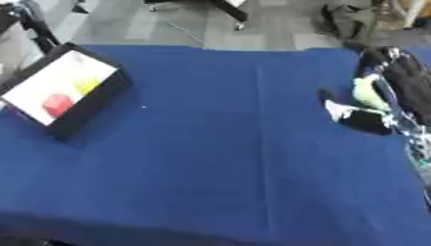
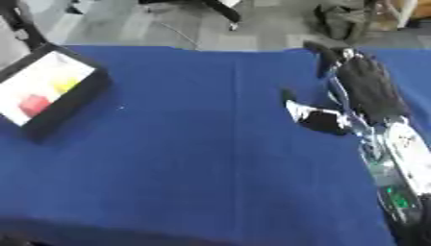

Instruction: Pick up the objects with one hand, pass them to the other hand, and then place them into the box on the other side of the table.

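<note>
Box (image 1: 66, 91): black-walled, white-floored, upper left of frame on blue cloth (image 1: 219, 158), holding a red block (image 1: 57, 104) and a yellow piece (image 1: 87, 86). Right hand (image 2: 363, 89): right edge, over the cloth; whether its fingers grasp anything cannot be told. Grey floor (image 1: 168, 21) along the top. Cloth centre bare.

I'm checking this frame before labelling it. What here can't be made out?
- Right hand: blurred in both views; its fingers can't be read, nor whether it holds anything. A pale patch shows by it in the left eye view.
- Left hand: in neither view.
- Box: its left corner is cut by the left edge; a red block and a yellow thing inside are smears.
- Black and white thing on the cloth: unidentifiable.
</note>
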### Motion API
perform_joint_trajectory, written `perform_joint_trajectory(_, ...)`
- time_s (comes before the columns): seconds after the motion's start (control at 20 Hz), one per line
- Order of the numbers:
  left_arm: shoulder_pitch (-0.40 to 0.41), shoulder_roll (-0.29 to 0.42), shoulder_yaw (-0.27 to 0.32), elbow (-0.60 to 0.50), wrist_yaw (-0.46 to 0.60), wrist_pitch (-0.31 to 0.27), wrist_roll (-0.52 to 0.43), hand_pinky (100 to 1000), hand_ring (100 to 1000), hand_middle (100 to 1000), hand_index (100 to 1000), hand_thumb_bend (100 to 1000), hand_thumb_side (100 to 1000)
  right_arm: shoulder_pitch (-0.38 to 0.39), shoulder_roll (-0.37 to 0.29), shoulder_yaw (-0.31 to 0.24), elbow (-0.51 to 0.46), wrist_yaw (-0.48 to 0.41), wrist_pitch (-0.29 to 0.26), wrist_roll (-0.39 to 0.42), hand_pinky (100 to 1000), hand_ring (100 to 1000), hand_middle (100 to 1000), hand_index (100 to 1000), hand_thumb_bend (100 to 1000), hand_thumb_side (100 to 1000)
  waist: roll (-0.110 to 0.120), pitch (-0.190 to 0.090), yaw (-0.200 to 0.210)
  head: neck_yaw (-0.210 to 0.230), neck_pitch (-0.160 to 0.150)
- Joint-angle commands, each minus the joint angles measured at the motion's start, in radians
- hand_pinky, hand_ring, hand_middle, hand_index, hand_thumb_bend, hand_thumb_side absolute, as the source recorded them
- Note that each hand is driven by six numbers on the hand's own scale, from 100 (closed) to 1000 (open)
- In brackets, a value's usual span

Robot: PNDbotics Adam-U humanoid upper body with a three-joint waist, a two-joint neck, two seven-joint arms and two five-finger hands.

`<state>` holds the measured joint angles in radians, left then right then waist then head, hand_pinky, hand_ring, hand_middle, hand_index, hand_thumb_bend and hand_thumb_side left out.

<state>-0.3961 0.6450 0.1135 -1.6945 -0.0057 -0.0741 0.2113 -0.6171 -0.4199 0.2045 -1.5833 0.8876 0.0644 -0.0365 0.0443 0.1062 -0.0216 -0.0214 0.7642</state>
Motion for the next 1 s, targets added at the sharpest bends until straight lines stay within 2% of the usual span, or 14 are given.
perform_joint_trajectory(0.05, 0.004, -0.050, -0.011, -0.091, 0.027, -0.004, -0.068, 700, 697, 788, 912, 730, 602, -0.078, -0.063, -0.046, 0.146, -0.095, 0.025, 0.002, 694, 649, 489, 892, 342, 526, -0.001, -0.014, 0.014, -0.101, 0.006)
perform_joint_trajectory(0.2, 0.013, -0.120, -0.039, -0.126, 0.050, -0.001, -0.103, 695, 687, 781, 905, 724, 606, -0.157, -0.061, -0.083, 0.358, -0.114, 0.015, 0.010, 702, 659, 498, 906, 356, 542, 0.000, -0.012, 0.047, -0.174, 0.006)
perform_joint_trajectory(0.3, 0.018, -0.153, -0.058, -0.144, 0.065, 0.000, -0.125, 695, 686, 780, 905, 720, 611, -0.192, -0.055, -0.114, 0.494, -0.095, 0.012, 0.020, 705, 662, 506, 916, 364, 559, 0.005, -0.009, 0.072, -0.215, 0.006)
perform_joint_trajectory(0.55, 0.032, -0.211, -0.078, -0.174, 0.080, 0.002, -0.157, 693, 680, 775, 902, 719, 614, -0.241, -0.065, -0.211, 0.769, -0.022, 0.077, -0.003, 710, 676, 535, 922, 380, 574, 0.015, 0.001, 0.138, -0.309, 0.002)
perform_joint_trajectory(0.7, 0.044, -0.218, -0.076, -0.178, 0.081, 0.006, -0.160, 691, 676, 773, 901, 718, 617, -0.253, -0.083, -0.229, 0.846, 0.020, 0.095, -0.028, 717, 688, 554, 930, 389, 571, 0.017, 0.002, 0.151, -0.327, 0.002)
perform_joint_trajectory(1.0, 0.055, -0.225, -0.072, -0.170, 0.078, 0.011, -0.155, 690, 674, 771, 900, 713, 624, -0.257, -0.104, -0.228, 0.895, 0.138, 0.109, -0.013, 731, 706, 611, 949, 419, 560, 0.011, -0.001, 0.153, -0.325, 0.002)
